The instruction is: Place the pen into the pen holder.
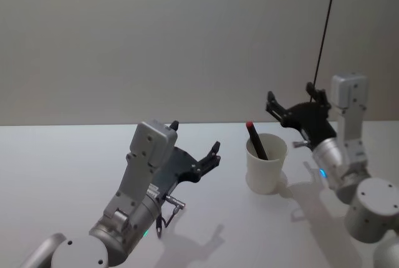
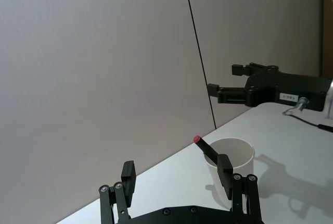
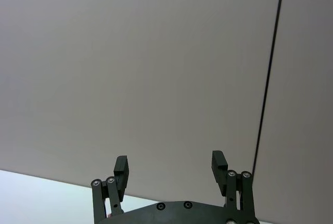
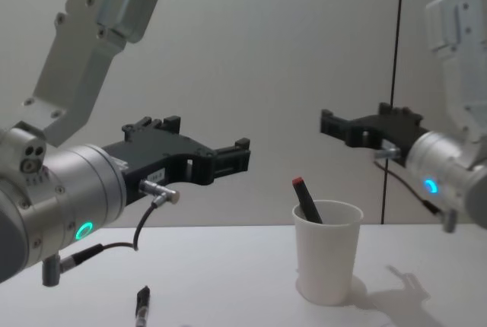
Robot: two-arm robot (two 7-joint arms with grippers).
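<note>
Pen (image 1: pixel 256 140) leans inside pen holder (image 1: pixel 266 163) near tabletop's (image 1: pixel 75 174) far edge. Left gripper (image 1: pixel 196 138) and right gripper (image 1: pixel 292 96) are raised either side of it, jaws wide apart, holding nothing.

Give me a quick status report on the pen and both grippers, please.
Left gripper open, empty, raised left of the pen holder. Right gripper open, empty, raised to its right. Pen stands in it, leaning on rim, red tip up.

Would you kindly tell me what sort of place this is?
Probably a robotics lab bench: a white table before a plain grey wall, holding a pen holder with a pen in it, flanked by the left claw and right claw.
</note>
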